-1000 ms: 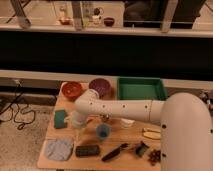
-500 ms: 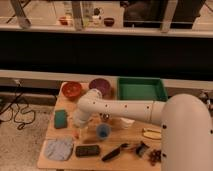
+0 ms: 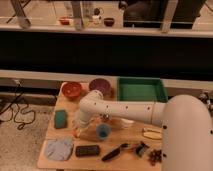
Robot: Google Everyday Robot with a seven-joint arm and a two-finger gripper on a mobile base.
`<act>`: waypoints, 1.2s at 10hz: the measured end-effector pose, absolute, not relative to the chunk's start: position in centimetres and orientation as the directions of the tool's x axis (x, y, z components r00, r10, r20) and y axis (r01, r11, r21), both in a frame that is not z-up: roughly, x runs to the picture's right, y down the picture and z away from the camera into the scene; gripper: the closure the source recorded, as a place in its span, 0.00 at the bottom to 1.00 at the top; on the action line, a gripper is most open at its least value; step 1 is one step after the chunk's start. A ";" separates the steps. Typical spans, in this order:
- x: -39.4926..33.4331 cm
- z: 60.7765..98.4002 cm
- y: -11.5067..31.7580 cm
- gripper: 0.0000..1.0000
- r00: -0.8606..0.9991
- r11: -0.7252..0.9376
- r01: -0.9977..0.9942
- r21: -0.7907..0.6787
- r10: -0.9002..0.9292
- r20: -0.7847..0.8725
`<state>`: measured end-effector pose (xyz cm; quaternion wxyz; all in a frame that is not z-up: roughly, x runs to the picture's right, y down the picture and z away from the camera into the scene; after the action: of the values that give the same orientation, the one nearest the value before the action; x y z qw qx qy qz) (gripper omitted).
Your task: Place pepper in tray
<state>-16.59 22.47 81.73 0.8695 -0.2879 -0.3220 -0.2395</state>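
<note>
Lowered slightly, pincer (image 3: 79, 128) hovers at pepper (image 3: 76, 133) between sponge (image 3: 61, 118) and cup (image 3: 103, 131).

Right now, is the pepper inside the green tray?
No: the pepper lies on the table at the gripper, well left of the tray.

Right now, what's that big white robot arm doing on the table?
The robot's white arm is bent down over the left side of the wooden table. Its gripper is low, right at a little orange-red pepper, between the green sponge and the blue cup. The pepper belongs in the big green tray at the back right, and it isn't there yet. I can't tell whether the robot has hold of it.
</note>
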 end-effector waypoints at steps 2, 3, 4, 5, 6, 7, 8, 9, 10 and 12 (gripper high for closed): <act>-16.4 82.0 22.7 0.74 0.678 0.718 0.602 -0.349 -0.229 0.699; -16.3 82.1 22.9 0.76 0.676 0.717 0.603 -0.348 -0.228 0.701; -16.3 82.0 22.9 0.82 0.672 0.718 0.605 -0.345 -0.228 0.704; -16.3 81.7 22.8 0.91 0.666 0.718 0.606 -0.342 -0.223 0.712; -16.3 81.0 22.7 0.97 0.656 0.716 0.610 -0.339 -0.217 0.723; -16.5 80.4 22.5 0.98 0.649 0.719 0.610 -0.333 -0.213 0.731; -16.8 79.3 21.9 0.98 0.637 0.723 0.612 -0.320 -0.211 0.741; -17.2 78.2 21.5 0.98 0.625 0.723 0.618 -0.308 -0.214 0.750; -17.8 76.7 21.1 0.98 0.604 0.722 0.630 -0.287 -0.224 0.765; -18.8 74.3 20.3 0.98 0.567 0.720 0.649 -0.248 -0.239 0.788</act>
<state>-18.80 20.35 74.26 0.8441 -0.2666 -0.3838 -0.2629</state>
